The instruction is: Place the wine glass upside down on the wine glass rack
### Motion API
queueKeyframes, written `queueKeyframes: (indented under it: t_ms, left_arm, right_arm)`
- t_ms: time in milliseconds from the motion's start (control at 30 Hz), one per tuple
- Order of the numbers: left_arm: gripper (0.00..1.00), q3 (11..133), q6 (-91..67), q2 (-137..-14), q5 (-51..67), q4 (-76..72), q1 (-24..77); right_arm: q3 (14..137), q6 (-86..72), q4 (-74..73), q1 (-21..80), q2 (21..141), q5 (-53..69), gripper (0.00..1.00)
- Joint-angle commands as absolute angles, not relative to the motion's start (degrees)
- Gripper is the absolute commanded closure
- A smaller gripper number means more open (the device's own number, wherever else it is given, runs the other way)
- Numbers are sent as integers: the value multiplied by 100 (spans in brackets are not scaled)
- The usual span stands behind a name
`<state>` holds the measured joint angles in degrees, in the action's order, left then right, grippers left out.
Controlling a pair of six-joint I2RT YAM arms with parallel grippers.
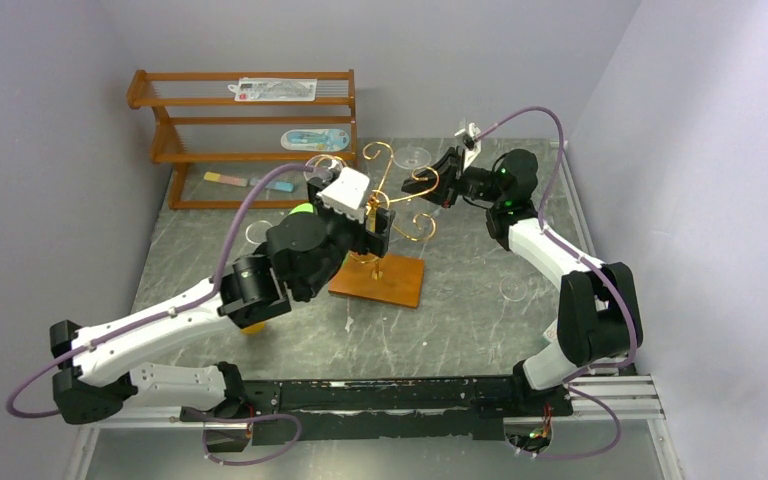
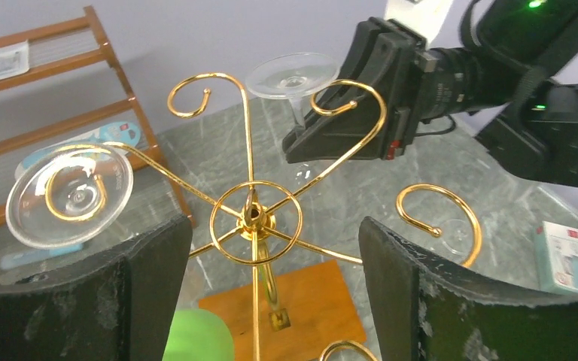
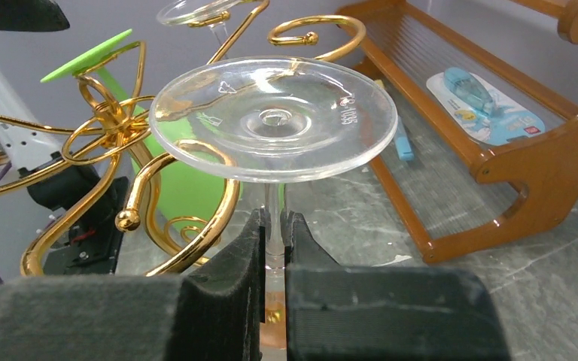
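Note:
My right gripper (image 3: pixel 274 226) is shut on the stem of a clear wine glass (image 3: pixel 275 116), held upside down with its round foot on top. In the left wrist view the glass (image 2: pixel 292 75) sits by a curled arm of the gold wire rack (image 2: pixel 256 214), its stem just beside the curl. The rack (image 1: pixel 400 195) stands on an orange-brown wooden base (image 1: pixel 385 282). Another clear glass (image 2: pixel 68 195) and a green glass (image 3: pixel 86 56) hang on other arms. My left gripper (image 2: pixel 275 289) is open and empty, just above the rack's central post; it shows in the top view (image 1: pixel 380 228).
A brown slatted shelf unit (image 1: pixel 250 130) with packaged items stands at the back left, on the left arm's side. A clear glass (image 1: pixel 515 290) stands on the table at right. A small white box (image 2: pixel 564 256) lies nearby. Walls close in on both sides.

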<state>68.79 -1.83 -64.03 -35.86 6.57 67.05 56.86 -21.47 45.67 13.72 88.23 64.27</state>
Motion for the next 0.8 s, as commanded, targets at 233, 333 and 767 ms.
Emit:
queueKeyframes:
  t_ms: [233, 333, 767]
  left_arm:
    - [26, 7861, -1277, -7282, -4093, 1527, 6010]
    - [32, 7785, -1378, -7276, -3695, 1451, 5818]
    - [36, 7581, -1170, -7302, -3103, 1151, 5783]
  right_arm:
    - [5520, -1703, 4476, 1444, 8628, 6013, 100]
    - [5458, -1577, 4412, 1485, 8544, 5797, 100]
    - [5067, -1288, 4440, 1667, 8033, 4879, 100]
